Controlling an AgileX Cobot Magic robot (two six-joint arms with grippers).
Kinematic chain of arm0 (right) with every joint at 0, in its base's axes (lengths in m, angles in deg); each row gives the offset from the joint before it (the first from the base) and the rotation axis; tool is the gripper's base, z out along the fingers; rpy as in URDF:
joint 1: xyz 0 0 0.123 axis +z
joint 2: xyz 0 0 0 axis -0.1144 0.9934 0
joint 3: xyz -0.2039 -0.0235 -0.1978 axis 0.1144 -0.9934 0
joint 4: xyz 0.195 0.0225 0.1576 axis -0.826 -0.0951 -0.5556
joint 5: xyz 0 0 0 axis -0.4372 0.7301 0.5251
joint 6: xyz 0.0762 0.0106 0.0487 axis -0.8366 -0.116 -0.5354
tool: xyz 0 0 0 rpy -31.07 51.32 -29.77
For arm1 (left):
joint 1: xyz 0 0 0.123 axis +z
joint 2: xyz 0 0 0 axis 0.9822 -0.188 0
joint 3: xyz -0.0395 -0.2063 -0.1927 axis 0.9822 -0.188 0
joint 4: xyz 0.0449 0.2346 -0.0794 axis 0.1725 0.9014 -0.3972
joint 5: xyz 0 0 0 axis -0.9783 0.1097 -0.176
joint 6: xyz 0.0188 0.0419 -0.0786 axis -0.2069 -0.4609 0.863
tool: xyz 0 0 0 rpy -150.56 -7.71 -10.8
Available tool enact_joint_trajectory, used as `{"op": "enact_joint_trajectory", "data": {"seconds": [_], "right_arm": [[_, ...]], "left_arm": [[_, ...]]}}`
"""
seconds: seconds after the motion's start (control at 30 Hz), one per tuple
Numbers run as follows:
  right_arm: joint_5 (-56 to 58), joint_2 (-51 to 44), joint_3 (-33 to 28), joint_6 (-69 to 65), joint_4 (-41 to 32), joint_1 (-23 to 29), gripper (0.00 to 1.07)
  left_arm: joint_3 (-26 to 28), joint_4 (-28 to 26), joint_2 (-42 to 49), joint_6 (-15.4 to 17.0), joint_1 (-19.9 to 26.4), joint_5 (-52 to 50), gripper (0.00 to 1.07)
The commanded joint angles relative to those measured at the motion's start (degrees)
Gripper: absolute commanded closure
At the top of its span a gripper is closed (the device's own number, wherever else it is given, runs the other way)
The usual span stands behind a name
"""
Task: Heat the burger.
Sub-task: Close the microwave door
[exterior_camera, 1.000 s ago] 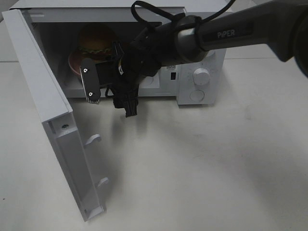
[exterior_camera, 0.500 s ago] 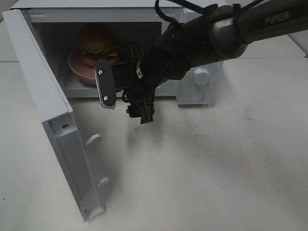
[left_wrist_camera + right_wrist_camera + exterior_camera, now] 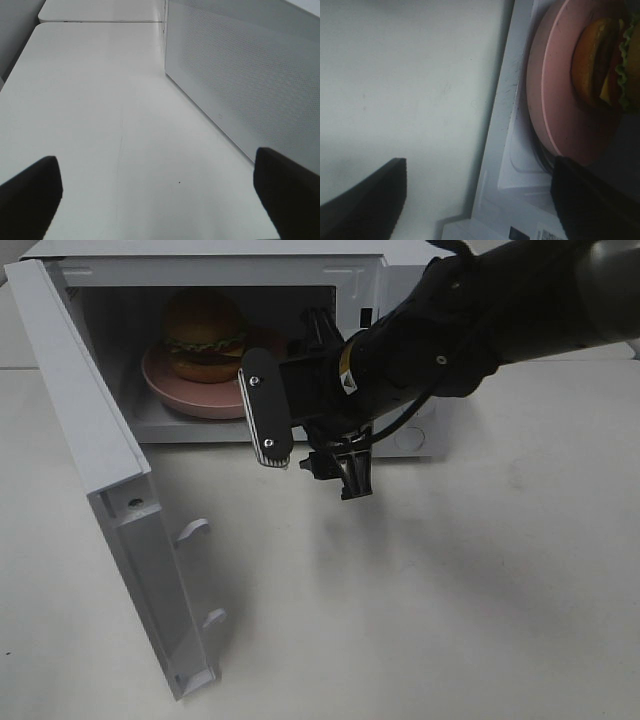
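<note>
- right arm point(image 3: 500, 300): glossy black, rounded housing; grey section at the far end
- label point(image 3: 347, 381): small, white and orange, on the wrist
- cable point(image 3: 400, 420): thin, black, under the wrist
- bracket point(image 3: 345, 472): black, angular, under the wrist
- right gripper point(image 3: 480, 161): dark fingers point(image 3: 367, 200), blurred up close
- finger plate point(image 3: 264, 405): flat, dark, pale rim, ribbed light tip
- screws point(image 3: 253, 381): two, silver, on the plate
- left gripper point(image 3: 155, 155): two dark matte blocks, rounded corners, blurred
</note>
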Motion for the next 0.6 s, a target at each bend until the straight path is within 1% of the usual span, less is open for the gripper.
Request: {"op": "enact_joint_trajectory", "data": {"seconds": [0.03,0.1,0.13,0.27,0.3,0.43,0.47,0.53,0.6], "right_arm": [[0.29,-2.41,-1.72,-0.69,0.06,0.0,0.31],[0.29,-5.04,-4.01,-1.55,0.0,0.0,0.31],[0.29,-5.04,-4.01,-1.55,0.0,0.0,0.31],[2.18,-9.05,-7.68,-6.88,0.0,0.0,0.31],[2.18,-9.05,-7.68,-6.88,0.0,0.0,0.31],[7.1,-12.38,-10.08,-13.92,0.0,0.0,0.31],[7.1,-12.38,-10.08,-13.92,0.0,0.0,0.31],[10.83,-14.09,-11.12,-20.0,0.0,0.06,0.31],[12.55,-14.61,-11.52,-21.89,0.0,0.11,0.31]], "left_arm": [[-0.17,-0.17,1.09,0.17,0.11,-0.52,0.09],[-0.17,-0.17,1.09,0.17,0.11,-0.52,0.09],[-0.17,-0.17,1.09,0.17,0.11,-0.52,0.09],[-0.17,-0.17,1.09,0.17,0.11,-0.52,0.09],[-0.17,-0.17,1.09,0.17,0.11,-0.52,0.09],[-0.17,-0.17,1.09,0.17,0.11,-0.52,0.09],[-0.17,-0.17,1.09,0.17,0.11,-0.52,0.09],[-0.17,-0.17,1.09,0.17,0.11,-0.52,0.09],[-0.17,-0.17,1.09,0.17,0.11,-0.52,0.09]]}}
